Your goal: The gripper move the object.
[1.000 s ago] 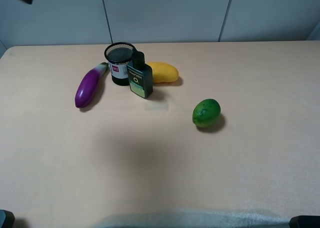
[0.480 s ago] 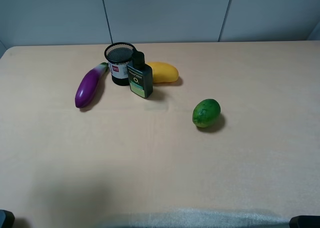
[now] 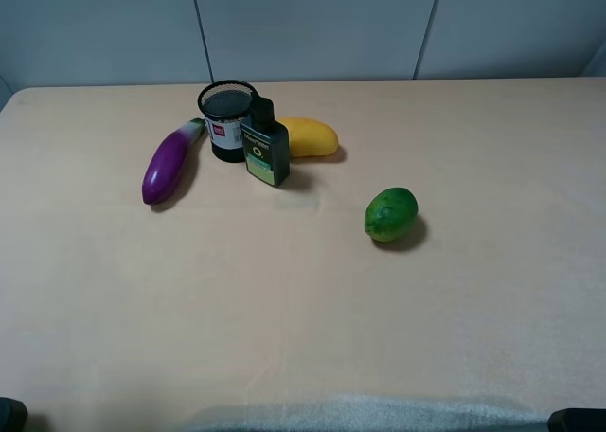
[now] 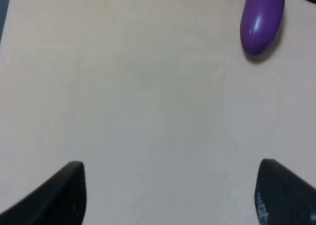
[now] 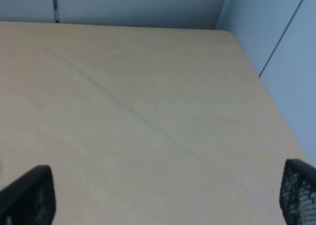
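Note:
The purple eggplant (image 3: pixel 170 165) lies on the tan table (image 3: pixel 303 299) at the far left, its green stem toward a black mesh cup. It also shows in the left wrist view (image 4: pixel 261 18), far ahead of the fingers. My left gripper (image 4: pixel 173 195) is open and empty, with both black fingertips (image 4: pixel 64 195) spread wide above bare table. My right gripper (image 5: pixel 163 200) is open and empty over the bare table near its right corner. In the exterior high view only dark bits show at the two bottom corners.
A black mesh cup (image 3: pixel 227 119), a dark green bottle (image 3: pixel 265 146) and a yellow mango-like fruit (image 3: pixel 308 136) stand close together right of the eggplant. A round green fruit (image 3: pixel 391 214) sits mid-table. A grey wall runs behind the table's far edge.
A dark shape at the top left corner and a soft shadow on the table have gone. The shadow slid toward the front left, then vanished. The objects have not moved.

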Tool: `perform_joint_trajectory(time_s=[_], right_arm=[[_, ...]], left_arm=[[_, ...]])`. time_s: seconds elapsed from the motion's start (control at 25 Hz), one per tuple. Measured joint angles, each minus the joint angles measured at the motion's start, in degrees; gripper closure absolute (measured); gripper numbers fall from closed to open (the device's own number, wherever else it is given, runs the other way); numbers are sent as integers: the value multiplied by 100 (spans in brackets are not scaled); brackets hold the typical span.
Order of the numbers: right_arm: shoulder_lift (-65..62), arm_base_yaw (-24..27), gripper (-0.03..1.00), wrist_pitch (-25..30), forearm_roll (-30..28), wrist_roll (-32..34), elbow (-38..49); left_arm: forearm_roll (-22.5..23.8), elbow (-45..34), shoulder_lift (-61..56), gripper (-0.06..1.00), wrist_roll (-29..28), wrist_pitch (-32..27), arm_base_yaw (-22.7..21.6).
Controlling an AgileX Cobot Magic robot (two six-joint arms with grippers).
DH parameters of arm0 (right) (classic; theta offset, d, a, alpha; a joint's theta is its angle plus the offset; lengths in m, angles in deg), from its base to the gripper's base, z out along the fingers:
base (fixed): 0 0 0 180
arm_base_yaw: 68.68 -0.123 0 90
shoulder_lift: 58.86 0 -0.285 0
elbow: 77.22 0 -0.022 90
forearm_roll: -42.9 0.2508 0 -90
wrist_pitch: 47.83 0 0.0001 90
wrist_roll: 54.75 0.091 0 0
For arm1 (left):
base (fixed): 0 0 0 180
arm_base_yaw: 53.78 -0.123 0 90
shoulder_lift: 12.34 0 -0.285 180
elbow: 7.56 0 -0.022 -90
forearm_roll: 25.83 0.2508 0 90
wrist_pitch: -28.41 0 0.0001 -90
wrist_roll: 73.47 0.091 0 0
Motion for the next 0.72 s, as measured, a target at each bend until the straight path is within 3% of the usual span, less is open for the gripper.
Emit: perform_joint_trajectory(time_s=[0.24, 0.72], right_arm=[[0, 0, 28, 0, 0, 0, 0], [0, 0, 28, 0, 0, 0, 0]], left_arm=[[-361, -59, -705, 18, 381, -30, -234], [-432, -285, -1025, 18, 588, 33, -258]])
